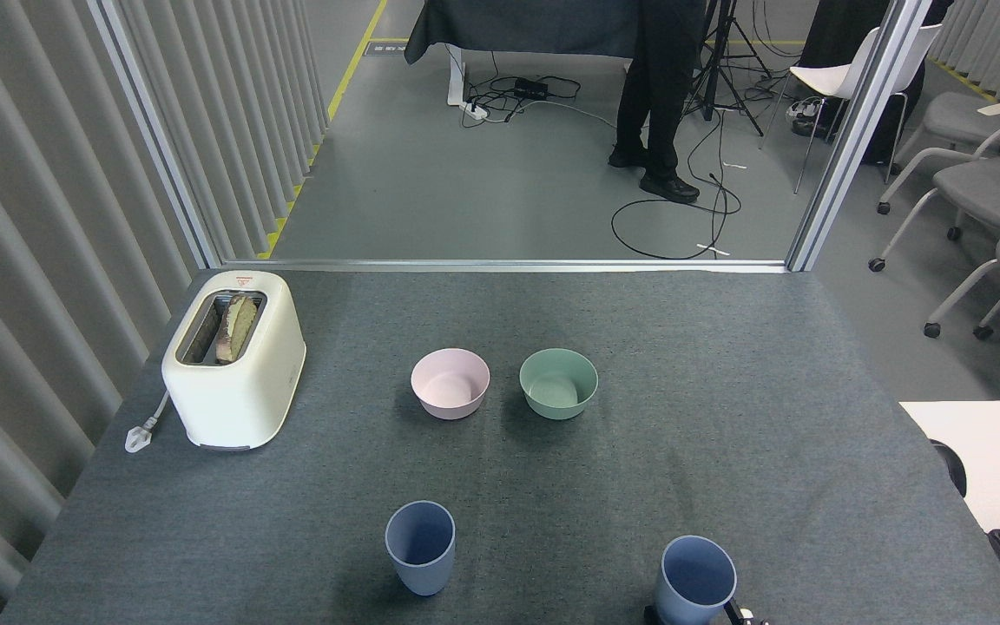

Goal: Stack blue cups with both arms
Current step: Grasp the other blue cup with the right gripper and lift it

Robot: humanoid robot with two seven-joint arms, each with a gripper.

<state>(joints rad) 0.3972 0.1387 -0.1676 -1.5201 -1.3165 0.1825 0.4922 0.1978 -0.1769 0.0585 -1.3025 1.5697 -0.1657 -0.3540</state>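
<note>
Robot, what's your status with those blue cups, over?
Right gripper just edging in by right cup, state unclear; left unseen. Left cup upright, apart, unstacked. Nothing between them.

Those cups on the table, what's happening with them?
Two blue cups stand upright and apart on the grey table: the left cup is untouched, and a dark gripper is just showing at the bottom edge by the right cup. Nothing is lifted or stacked yet. The pink bowl, green bowl and toaster sit idle.
</note>
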